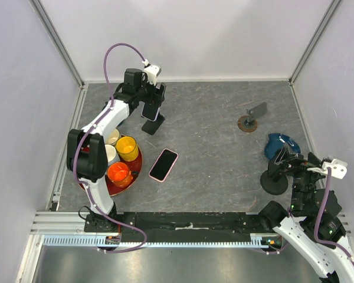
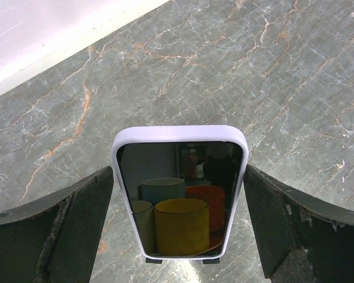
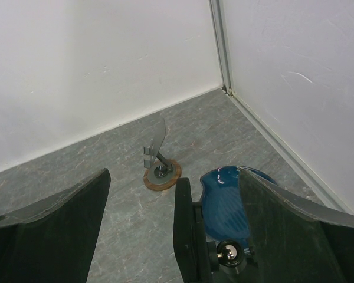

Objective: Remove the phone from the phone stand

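A phone in a pale lilac case (image 1: 151,110) stands upright on a black phone stand (image 1: 153,125) at the back left. In the left wrist view the phone (image 2: 180,197) fills the middle, its bottom edge resting on the stand's two lips (image 2: 150,259). My left gripper (image 2: 179,171) is open, one finger on each side of the phone's upper part; it also shows in the top view (image 1: 153,97). My right gripper (image 1: 285,163) is open and empty at the near right (image 3: 174,174).
A second phone in a pink case (image 1: 163,164) lies flat mid-table. A red plate (image 1: 135,172) holds yellow (image 1: 127,147), orange (image 1: 119,173) and white cups. An empty brown-based stand (image 1: 248,122), a blue object (image 1: 281,145) and a black stand (image 1: 274,180) are at the right.
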